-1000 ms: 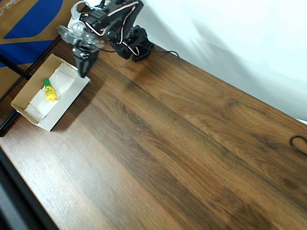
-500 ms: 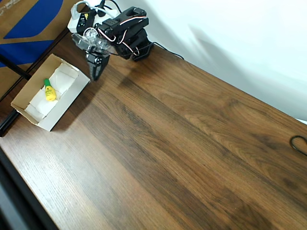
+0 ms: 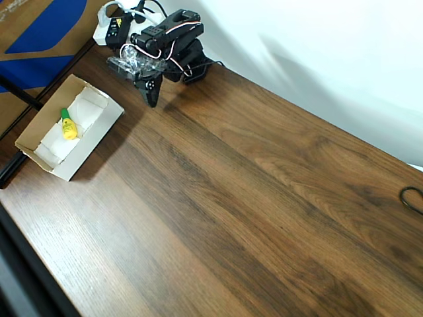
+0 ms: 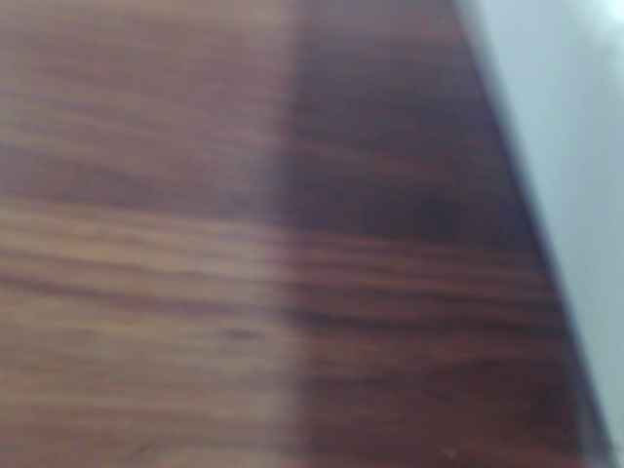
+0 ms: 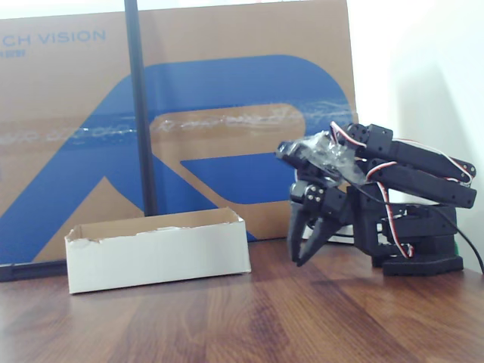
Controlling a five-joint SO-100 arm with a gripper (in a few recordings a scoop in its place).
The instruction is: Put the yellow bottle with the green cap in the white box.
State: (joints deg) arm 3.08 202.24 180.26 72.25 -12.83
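The yellow bottle with the green cap (image 3: 67, 125) lies inside the white box (image 3: 84, 150); right of it, the gripper (image 3: 153, 99) hangs empty, jaws shut. Little risk remains unless the folding arm clips the box.

Blurred brown wooden table (image 4: 195, 273) beside a pale wall (image 4: 575, 146)

Wooden table against a white wall

The dark brown table (image 3: 251, 198) meets a white wall (image 3: 330, 53). A big brown-and-blue cardboard carton (image 5: 227, 113) stands behind, with a black pole (image 5: 140, 113) before it.
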